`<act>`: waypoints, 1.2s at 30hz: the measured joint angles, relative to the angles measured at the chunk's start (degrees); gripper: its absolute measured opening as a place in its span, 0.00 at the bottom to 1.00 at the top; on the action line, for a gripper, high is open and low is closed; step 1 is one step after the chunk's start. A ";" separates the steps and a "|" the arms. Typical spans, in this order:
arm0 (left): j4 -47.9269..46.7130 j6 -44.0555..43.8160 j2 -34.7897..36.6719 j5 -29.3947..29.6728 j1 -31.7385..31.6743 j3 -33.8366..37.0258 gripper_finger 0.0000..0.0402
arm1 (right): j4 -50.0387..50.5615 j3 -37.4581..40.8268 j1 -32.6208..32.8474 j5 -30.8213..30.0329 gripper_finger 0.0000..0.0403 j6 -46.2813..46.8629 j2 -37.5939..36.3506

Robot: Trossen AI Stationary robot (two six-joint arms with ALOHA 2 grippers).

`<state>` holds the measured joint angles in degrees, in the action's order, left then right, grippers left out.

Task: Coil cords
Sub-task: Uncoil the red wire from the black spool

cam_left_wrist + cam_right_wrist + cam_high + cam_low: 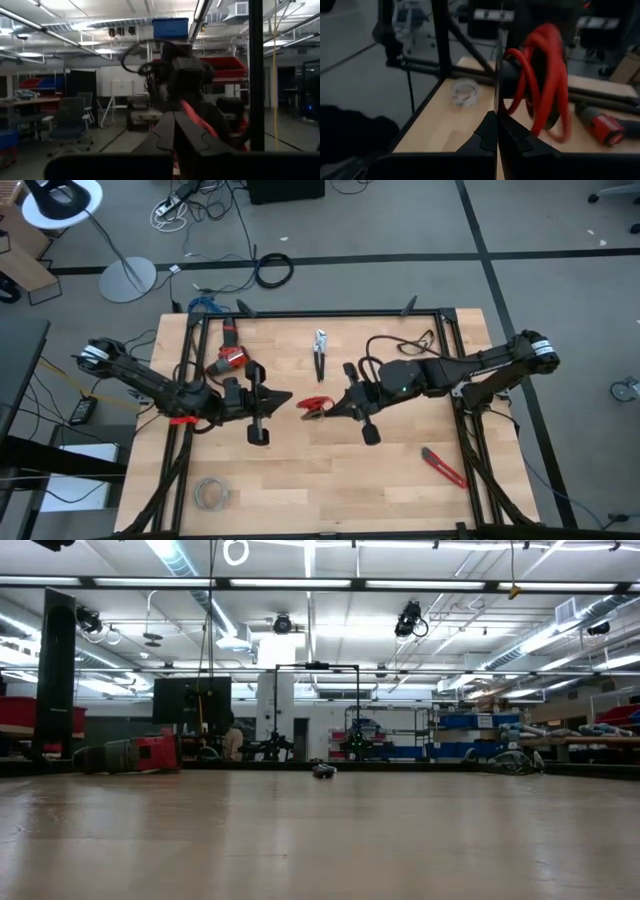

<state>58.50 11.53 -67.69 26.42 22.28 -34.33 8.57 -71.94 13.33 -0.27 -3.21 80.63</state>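
Observation:
The cord, a thin red wire wound into a small coil (316, 405), hangs in the air over the table's middle, between my two grippers. My left gripper (288, 399) comes from the table's left and is shut at the coil's left side. My right gripper (338, 408) comes from the right and is shut at its right side. In the right wrist view the red loops (547, 85) stand just past my shut fingers (496, 117). The left wrist view shows a red strand (197, 120) beside the shut fingertips (172, 117). My left gripper holds nothing, its two fingertips just short of the coil's left side (190, 112). It comes about level from the table's left. My right gripper pinches the coil's right side (509, 107) at its fingertips, slanting slightly down from the table's right. The loops hang clear of the table.
On the table lie a red-handled tool (230, 358) at the far left, pliers (320, 352) at the far middle and a black cable (395, 345) at the far right. A red knife (443, 468) and a pale grey wire bundle (212, 494) lie toward the near side.

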 joint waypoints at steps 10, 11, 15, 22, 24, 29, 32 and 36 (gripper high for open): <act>-3.04 0.44 0.73 -0.05 1.10 0.04 0.02 | -0.25 0.02 0.27 -1.63 0.00 -0.78 -0.06; -4.18 0.44 0.73 -0.05 1.09 0.04 0.02 | -1.44 0.02 0.27 -1.66 0.00 -1.17 -0.06; -8.24 0.32 0.67 1.46 1.08 0.09 0.03 | -7.42 0.02 0.21 -1.86 0.00 -3.33 -0.08; -8.05 0.26 0.69 5.53 1.06 0.11 0.09 | -14.98 0.02 -0.14 -1.86 0.00 -7.64 -0.08; -8.79 -0.05 0.69 5.67 1.02 0.11 0.13 | -16.98 0.02 -0.28 -1.86 0.00 -8.73 -0.08; -8.54 -0.97 0.62 2.83 0.99 0.11 0.26 | -21.22 0.01 -0.67 -1.83 0.00 -12.00 -0.08; -7.98 -1.47 0.48 1.39 0.99 0.11 0.34 | -22.46 0.00 -1.47 -1.80 0.00 -12.50 -0.10; -2.51 -1.41 -1.37 1.12 0.92 0.11 0.42 | -23.23 0.00 -2.54 -1.73 0.00 -12.49 0.14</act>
<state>55.99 10.12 -69.06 27.55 23.20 -34.22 -14.66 -71.94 10.80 -2.00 -15.70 80.77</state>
